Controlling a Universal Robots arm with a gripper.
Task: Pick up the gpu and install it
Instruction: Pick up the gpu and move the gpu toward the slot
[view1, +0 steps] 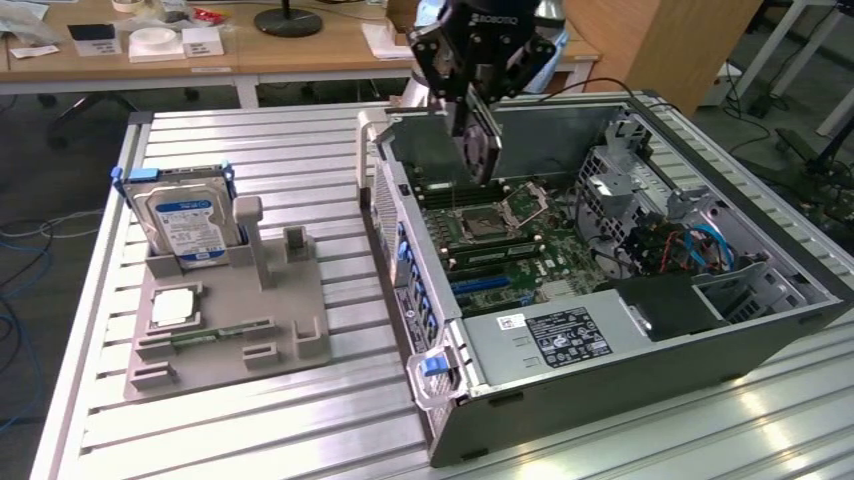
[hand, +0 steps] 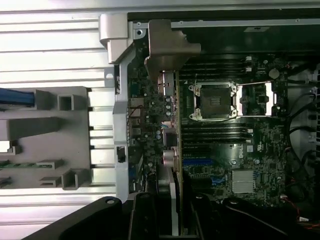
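Note:
My gripper hangs over the back left part of the open computer case, shut on the gpu. The card hangs upright and edge-on from the fingers, its lower edge still well above the motherboard. In the wrist view the gpu runs as a thin strip from my gripper toward its silver end bracket. It lies between the case's rear wall and the CPU socket. Its edge does not touch a slot yet.
A grey fixture stands on the slatted table at the exterior view's left, with a hard drive upright in it and a small memory stick standing on its long edge. Cables and a drive cage fill the case's right side.

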